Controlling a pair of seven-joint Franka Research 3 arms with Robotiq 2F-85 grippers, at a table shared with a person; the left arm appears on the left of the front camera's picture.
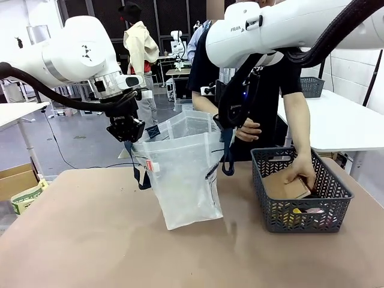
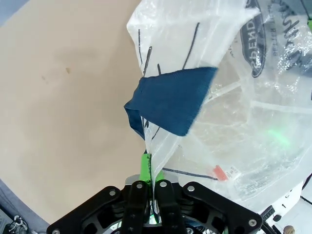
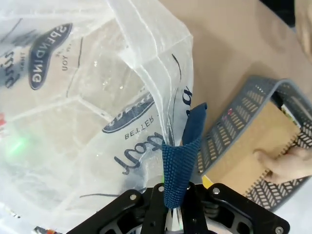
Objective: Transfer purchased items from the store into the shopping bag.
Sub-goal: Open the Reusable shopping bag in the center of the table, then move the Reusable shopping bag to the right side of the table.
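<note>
The translucent white shopping bag (image 1: 186,174) hangs open over the brown table, held up from both sides. My left gripper (image 1: 127,131) is shut on its left rim; in the left wrist view that gripper (image 2: 150,187) pinches the plastic edge just below a navy handle strap (image 2: 170,100). My right gripper (image 1: 231,123) is shut on the right rim, clamping the navy strap (image 3: 180,165) at its fingers (image 3: 171,195). The dark grey lattice basket (image 1: 300,198) stands to the right. A person's hand (image 1: 303,171) grips a flat brown spiral notebook inside it. A yellowish packet (image 1: 291,217) lies lower down.
The person stands behind the basket, their other hand (image 1: 247,129) close to my right gripper. A white table (image 1: 348,126) with a second basket (image 1: 312,87) is at the back right. A cardboard box (image 1: 15,180) sits off the table's left edge.
</note>
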